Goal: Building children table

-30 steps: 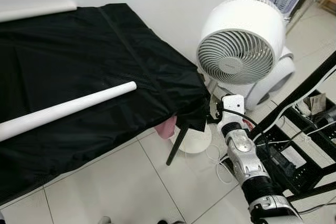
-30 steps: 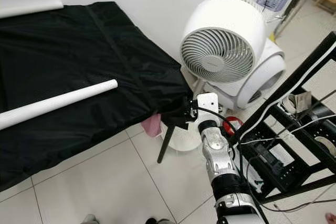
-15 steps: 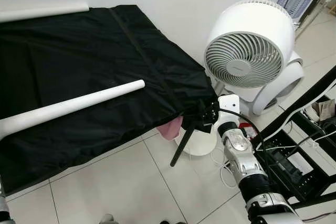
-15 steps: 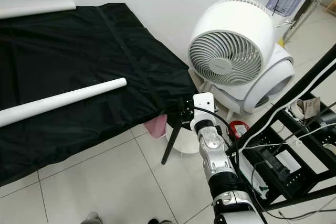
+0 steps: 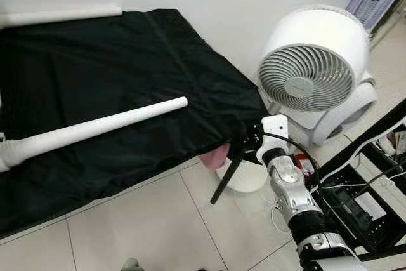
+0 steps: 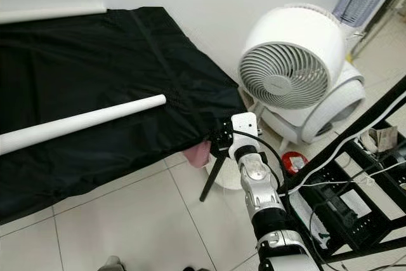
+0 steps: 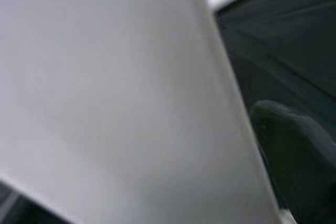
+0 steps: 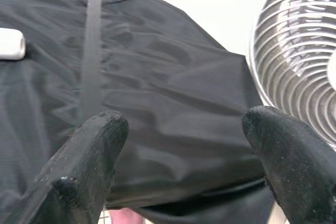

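A big black cloth [image 5: 120,87] covers a low table and hangs over its edges. A long white table leg [image 5: 95,128] lies across the cloth. Its thin round end points toward the right corner of the cloth, and its thick end sits at the left edge of the cloth. A second white pole [image 5: 60,14] lies along the far edge of the cloth, next to the white wall [image 5: 241,4].

The left gripper's wrist view is blurry. It shows a wide white shape very close up and one dark finger [image 7: 294,156] beside it. I cannot tell if this gripper is apart or together.

The right gripper [image 8: 181,166] is at the right corner of the cloth. Its two black fingers [image 8: 86,163] are wide apart with nothing between them. They point at the hanging edge of the cloth. The silver right arm [image 6: 257,188] reaches up to that corner from below.

A thin black leg [image 5: 223,181] slants down from under the corner to the tiled floor [image 5: 146,226]. Something pink [image 5: 214,157] peeks out under the cloth there. A round white fan [image 5: 314,68] stands just past the corner. A black metal rack [image 6: 355,195] with wires stands to the right.
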Controlling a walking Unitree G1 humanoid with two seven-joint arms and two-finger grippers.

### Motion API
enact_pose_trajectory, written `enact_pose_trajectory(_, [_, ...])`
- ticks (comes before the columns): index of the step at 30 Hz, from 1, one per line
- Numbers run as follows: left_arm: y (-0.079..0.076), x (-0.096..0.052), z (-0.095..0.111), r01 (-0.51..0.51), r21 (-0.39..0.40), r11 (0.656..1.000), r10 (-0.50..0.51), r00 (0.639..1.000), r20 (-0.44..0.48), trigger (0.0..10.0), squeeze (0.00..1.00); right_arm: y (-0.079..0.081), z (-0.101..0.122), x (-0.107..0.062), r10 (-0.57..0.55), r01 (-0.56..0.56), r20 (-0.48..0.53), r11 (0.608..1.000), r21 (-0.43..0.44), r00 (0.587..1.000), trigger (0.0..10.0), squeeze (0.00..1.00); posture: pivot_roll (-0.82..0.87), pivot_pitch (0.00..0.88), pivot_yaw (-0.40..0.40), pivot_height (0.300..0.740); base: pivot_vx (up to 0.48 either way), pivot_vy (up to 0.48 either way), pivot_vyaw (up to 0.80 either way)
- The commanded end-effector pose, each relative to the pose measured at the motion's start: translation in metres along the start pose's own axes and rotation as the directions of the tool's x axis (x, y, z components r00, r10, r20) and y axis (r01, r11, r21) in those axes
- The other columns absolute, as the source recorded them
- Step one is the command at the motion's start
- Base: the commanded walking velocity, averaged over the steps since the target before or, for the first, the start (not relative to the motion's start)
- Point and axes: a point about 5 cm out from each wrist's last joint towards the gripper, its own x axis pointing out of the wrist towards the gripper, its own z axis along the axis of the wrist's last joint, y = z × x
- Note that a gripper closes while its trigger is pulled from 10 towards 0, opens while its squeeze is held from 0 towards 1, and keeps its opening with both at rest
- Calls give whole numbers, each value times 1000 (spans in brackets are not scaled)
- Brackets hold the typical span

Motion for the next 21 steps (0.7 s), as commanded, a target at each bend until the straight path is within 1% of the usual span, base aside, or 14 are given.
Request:
enact_pose_trajectory(1, [-22, -4, -11, 211, -43, 977, -212, 976, -43, 10000, 0, -4, -4, -2, -3, 3, -11, 1000, -15, 1000, 10000, 0, 168, 100, -124, 740, 0, 0, 0])
enact_pose_trajectory(2, [-20, -10, -14, 241, -54, 969, -244, 969, -44, 10000, 0, -4, -4, -2, 2, -2, -11, 1000, -16, 1000, 10000, 0, 172, 97, -131, 740, 0, 0, 0])
enact_pose_trajectory(3, [-20, -10, -14, 241, -54, 969, -244, 969, -44, 10000, 0, -4, -4, -2, 2, -2, -11, 1000, -16, 1000, 10000, 0, 172, 97, -131, 740, 0, 0, 0])
enact_pose_trajectory(5, [-19, -15, -16, 261, -60, 964, -264, 963, -54, 10000, 0, -4, -4, -2, 5, -5, -10, 1000, -18, 1000, 10000, 0, 173, 97, -133, 740, 0, 0, 0])
enact_pose_trajectory(6, [-17, -20, -16, 266, -69, 961, -270, 961, -54, 10000, 0, -4, -4, -2, 10, -10, -11, 1000, -20, 1000, 10000, 0, 176, 96, -137, 740, 0, 0, 0])
enact_pose_trajectory(8, [-14, -29, -13, 246, -61, 967, -248, 968, -37, 10000, 0, -3, -4, -1, 20, -20, -12, 1000, -22, 1000, 10000, 0, 182, 94, -144, 740, 0, 0, 0])
enact_pose_trajectory(9, [-14, -29, -13, 246, -61, 967, -248, 968, -37, 10000, 0, -3, -4, -1, 20, -20, -12, 1000, -22, 1000, 10000, 0, 182, 94, -144, 740, 0, 0, 0])
enact_pose_trajectory(12, [-11, -39, -9, 241, -60, 969, -242, 970, -15, 10000, 0, -1, -4, 0, 30, -30, -12, 999, -22, 999, 10000, 0, 186, 93, -149, 740, 0, 0, 0])
enact_pose_trajectory(13, [-11, -39, -9, 241, -60, 969, -242, 970, -15, 10000, 0, -1, -4, 0, 30, -30, -12, 999, -22, 999, 10000, 0, 186, 93, -149, 740, 0, 0, 0])
enact_pose_trajectory(15, [-9, -46, -1, 242, -88, 966, -240, 970, 28, 10000, 0, 0, -4, 1, 37, -37, -14, 999, -23, 999, 10000, 0, 193, 94, -155, 740, 0, 0, 0])
enact_pose_trajectory(18, [-9, -49, 2, 238, -100, 966, -234, 971, 49, 10000, 0, 1, -5, 1, 40, -40, -15, 999, -23, 999, 10000, 0, 193, 94, -155, 740, 0, 0, 0])
enact_pose_trajectory(19, [-10, -52, 8, 259, -119, 958, -251, 965, 78, 10000, 0, 1, -5, 1, 44, -44, -15, 999, -23, 999, 10000, 0, 196, 97, -159, 740, 0, 0, 0])
enact_pose_trajectory(20, [-11, -58, 12, 292, -134, 947, -283, 956, 84, 10000, 0, 2, -5, 1, 47, -48, -16, 999, -23, 999, 10000, 0, 198, 99, -161, 740, 0, 0, 0])
enact_pose_trajectory(21, [-11, -58, 12, 292, -134, 947, -283, 956, 84, 10000, 0, 2, -5, 1, 47, -48, -16, 999, -23, 999, 10000, 0, 198, 99, -161, 740, 0, 0, 0])
